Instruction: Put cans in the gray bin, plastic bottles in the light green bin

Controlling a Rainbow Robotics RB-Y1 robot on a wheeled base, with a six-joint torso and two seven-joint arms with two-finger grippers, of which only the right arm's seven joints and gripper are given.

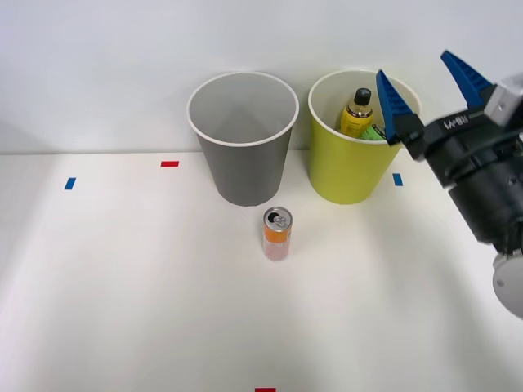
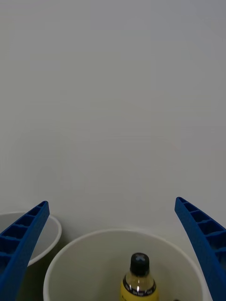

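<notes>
1. Front view: the right gripper (image 1: 426,82) hangs at 2 o'clock of the table (image 1: 122,310), above the right rim of the light green bin (image 1: 359,139). Its two blue fingers (image 1: 392,106) are spread wide with nothing between them.
2. Right wrist view: the same gripper (image 2: 113,249) looks over the light green bin (image 2: 84,254); the fingers (image 2: 21,247) stand far apart at the frame corners, holding nothing.
3. The front view alone gives the orange can (image 1: 277,233), upright on the table near centre, just at 5 o'clock of the gray bin (image 1: 243,139) and not touching it.
4. Front view also shows a green bottle (image 1: 374,131) lying low in the light green bin, at 3 o'clock of the yellow bottle (image 1: 356,113).
5. The wrist view gives the black cap of the yellow bottle (image 2: 138,280) close up, standing upright inside the bin, and a slice of the gray bin's rim (image 2: 54,230) behind one finger.
6. Count: bins 2, side by side, gray at 12 o'clock, light green at 1 o'clock. Bottles 2, both in the light green bin. Cans 1, on the table.
7. Tape marks on the table: blue 2 (image 1: 69,183), red 2 (image 1: 169,163).
</notes>
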